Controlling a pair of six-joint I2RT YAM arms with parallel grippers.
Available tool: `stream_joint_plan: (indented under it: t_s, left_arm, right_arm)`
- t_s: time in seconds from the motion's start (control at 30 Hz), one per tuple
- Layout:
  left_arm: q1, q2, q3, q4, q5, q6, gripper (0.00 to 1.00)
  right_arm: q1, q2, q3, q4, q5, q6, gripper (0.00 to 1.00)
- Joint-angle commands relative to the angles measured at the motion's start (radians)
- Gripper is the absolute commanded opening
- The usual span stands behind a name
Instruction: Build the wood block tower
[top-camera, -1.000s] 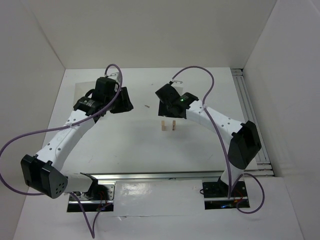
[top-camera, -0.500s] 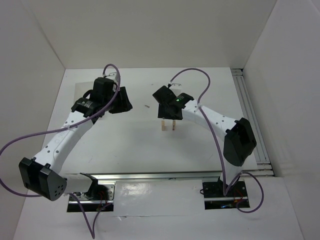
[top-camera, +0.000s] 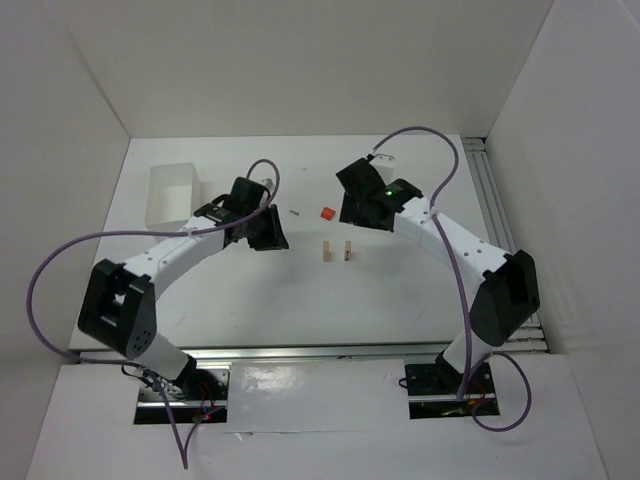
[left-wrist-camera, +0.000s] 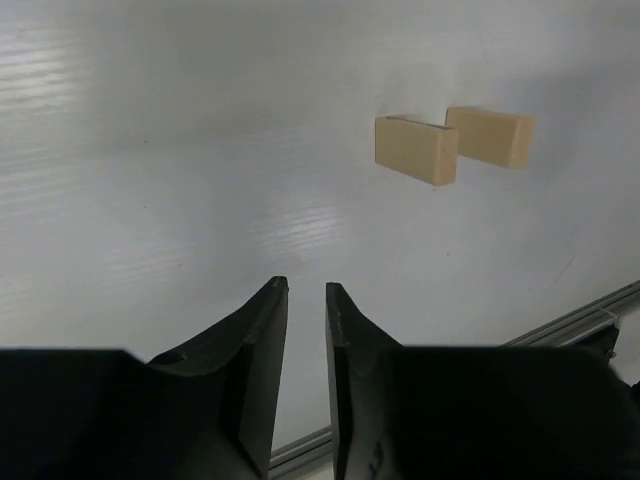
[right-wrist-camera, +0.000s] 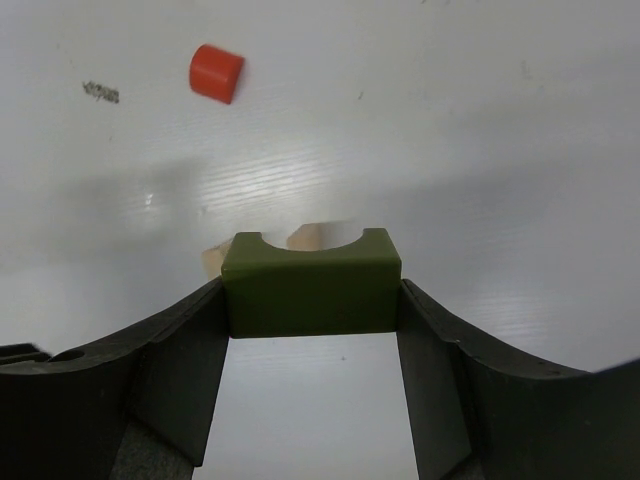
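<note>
1. Overhead, two pale tan wooden uprights (top-camera: 326, 252) are standing side by side, slightly apart, at mid-surface. The tower's legs seem to be in place, with nothing bridging them yet. A small red cylindrical piece (top-camera: 326, 213) is lying loose just behind them, and a white rectangular box (top-camera: 172, 193) is sitting well off to the left. The left arm (top-camera: 190, 250) is reaching in from the left and the right arm (top-camera: 450, 235) from the right, both near the uprights.
2. From the left wrist, the left fingers (left-wrist-camera: 262, 340) are hanging over the bare white surface (left-wrist-camera: 150, 180), drawn almost together with a thin gap between them and grasping nothing. The uprights are showing as smooth, matte, flat-faced slabs with crisp edges.
3. From the right wrist, the right fingers (right-wrist-camera: 190, 350) are clenching a dark green wooden arch block (right-wrist-camera: 312, 283). It is matte, with a half-round notch in its far edge, and the uprights are peeking out partly hidden behind it. Bridging them, then capping with the red piece, is looking like the remaining work.
</note>
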Motion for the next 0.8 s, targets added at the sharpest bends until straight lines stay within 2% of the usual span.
stream_joint_plan:
  t_s: [0.0, 0.13, 0.27, 0.6, 0.77]
  left_arm:
    - [-0.028, 0.078, 0.005, 0.126, 0.050, -0.080, 0.34]
    - [-0.047, 0.239, 0.048, 0.159, 0.050, -0.123, 0.27]
    - [-0.056, 0.316, 0.083, 0.197, 0.050, -0.155, 0.23]
    - [-0.074, 0.466, 0.186, 0.215, 0.063, -0.174, 0.06]
    - [-0.083, 0.500, 0.211, 0.215, 0.077, -0.174, 0.01]
  right_arm:
    - [-0.051, -0.113, -0.034, -0.022, 0.028, -0.024, 0.51]
    - [-0.113, -0.166, -0.069, -0.022, 0.018, -0.034, 0.51]
    - [-0.144, -0.191, -0.082, -0.013, 0.008, -0.054, 0.51]
    - [-0.164, -0.200, -0.103, 0.005, -0.025, -0.064, 0.51]
    - [-0.173, -0.209, -0.103, 0.005, -0.025, -0.073, 0.51]
